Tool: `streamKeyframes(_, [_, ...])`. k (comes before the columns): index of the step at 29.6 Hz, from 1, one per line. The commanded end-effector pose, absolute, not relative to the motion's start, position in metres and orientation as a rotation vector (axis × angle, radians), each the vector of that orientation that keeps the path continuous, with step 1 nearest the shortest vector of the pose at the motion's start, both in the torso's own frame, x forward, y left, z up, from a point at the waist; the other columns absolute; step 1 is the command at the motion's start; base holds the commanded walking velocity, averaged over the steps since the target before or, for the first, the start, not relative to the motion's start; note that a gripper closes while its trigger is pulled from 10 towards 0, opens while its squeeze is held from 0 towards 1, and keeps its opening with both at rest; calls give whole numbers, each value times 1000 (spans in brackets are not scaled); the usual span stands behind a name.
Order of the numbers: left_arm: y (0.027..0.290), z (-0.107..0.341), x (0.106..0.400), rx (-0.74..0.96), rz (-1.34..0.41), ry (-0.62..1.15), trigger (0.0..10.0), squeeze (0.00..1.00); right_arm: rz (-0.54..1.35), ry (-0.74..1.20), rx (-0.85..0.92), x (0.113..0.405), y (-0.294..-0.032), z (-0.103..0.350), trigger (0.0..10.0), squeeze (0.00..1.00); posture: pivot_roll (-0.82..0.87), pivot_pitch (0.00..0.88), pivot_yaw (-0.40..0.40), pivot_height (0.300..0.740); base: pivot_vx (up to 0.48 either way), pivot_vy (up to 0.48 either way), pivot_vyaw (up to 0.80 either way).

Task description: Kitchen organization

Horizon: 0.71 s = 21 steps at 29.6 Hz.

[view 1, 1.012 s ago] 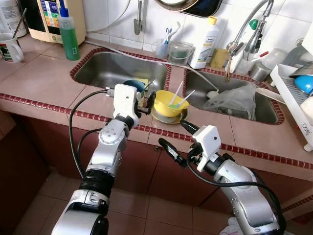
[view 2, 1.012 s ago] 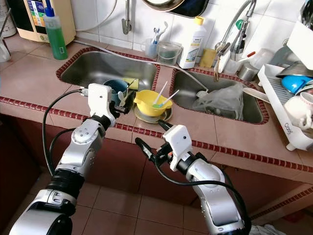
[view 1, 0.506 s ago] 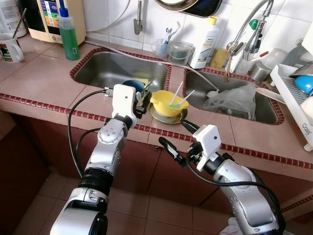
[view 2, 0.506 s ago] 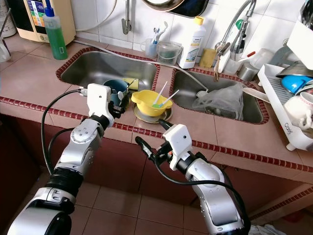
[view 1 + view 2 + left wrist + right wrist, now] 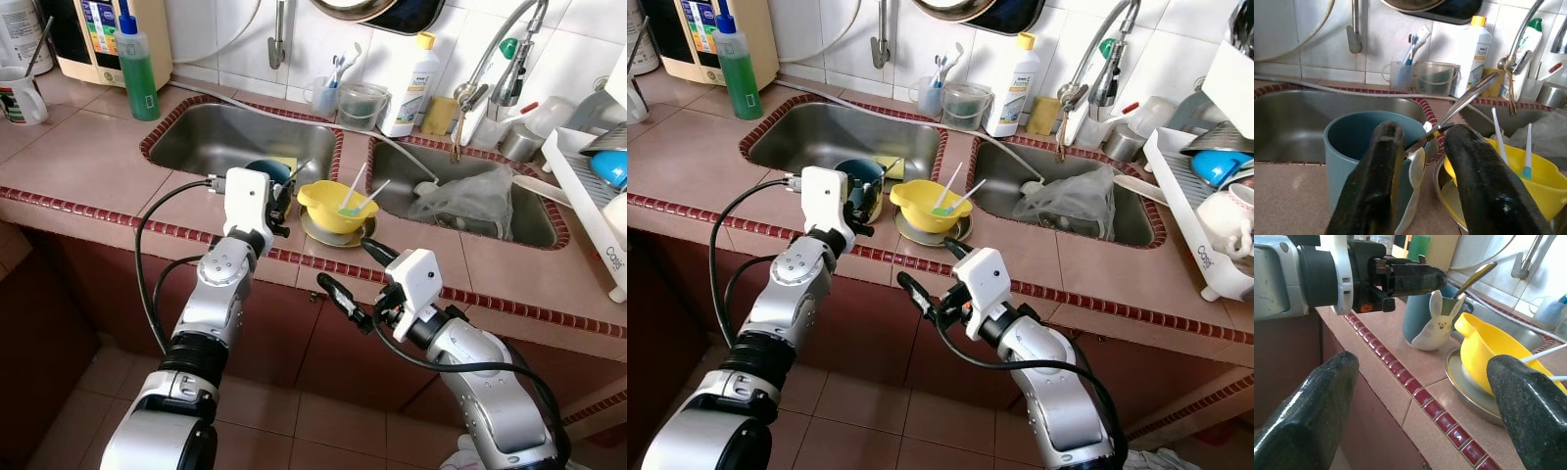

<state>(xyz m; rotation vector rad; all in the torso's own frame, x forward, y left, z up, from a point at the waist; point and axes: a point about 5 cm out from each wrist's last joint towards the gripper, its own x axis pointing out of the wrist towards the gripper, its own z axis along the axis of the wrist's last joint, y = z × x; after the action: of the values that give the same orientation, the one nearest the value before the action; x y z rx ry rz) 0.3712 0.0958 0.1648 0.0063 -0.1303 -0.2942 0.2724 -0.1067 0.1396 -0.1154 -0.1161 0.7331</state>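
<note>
A tiled kitchen counter (image 5: pixel 88 157) with two sinks. Positions are given relative to the yellow bowl (image 5: pixel 333 204), which sits on a metal plate (image 5: pixel 315 233) on the counter strip between the basins.

Far left of the bowl, at the back of the counter: a white mug (image 5: pixel 20 95), a green soap bottle (image 5: pixel 137 70) and a beige appliance (image 5: pixel 103 34). Left of the bowl: the left sink (image 5: pixel 216 132). Just beside the bowl on its left stands a blue cup (image 5: pixel 1352 147) with a white rabbit figure (image 5: pixel 1437 323) on its front and a metal spoon (image 5: pixel 1464 100) leaning out of it.

The left gripper (image 5: pixel 1422 166) is at this cup. Its two fingers (image 5: pixel 1376 181) are narrowly parted, one in front of the cup and the other toward the bowl; whether they touch the cup cannot be told.

The bowl holds two white utensils (image 5: pixel 361 191) with green-blue ends. Behind the bowl, by the wall: a cup of toothbrushes (image 5: pixel 323 93), a clear tub (image 5: pixel 362 103) and a white bottle (image 5: pixel 409 83).

In front of and below the bowl, off the counter edge, the right gripper (image 5: pixel 355 279) hangs with its fingers (image 5: pixel 1308 401) spread wide, holding nothing.

Right of the bowl: the right sink (image 5: pixel 529 225) with a crumpled clear bag (image 5: pixel 465 196), a faucet (image 5: pixel 500 59) above it, and a white dish rack (image 5: pixel 588 196) at the far right.
</note>
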Motion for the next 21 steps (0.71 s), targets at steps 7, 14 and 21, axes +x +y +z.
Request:
streamKeyframes(7, [89,172,375,10,-307,-148,0,0,714,-138,-122,274,-111,146,10000,0,62,0,-97,740,0,0,0])
streamKeyframes(14, [90,173,376,8,-308,-152,0,0,713,-141,-122,274,-111,146,10000,0,62,0,-97,740,0,0,0])
streamKeyframes(21, [90,174,376,6,-306,-154,0,0,711,-143,-120,275,-111,146,10000,0,63,0,-97,740,0,0,0])
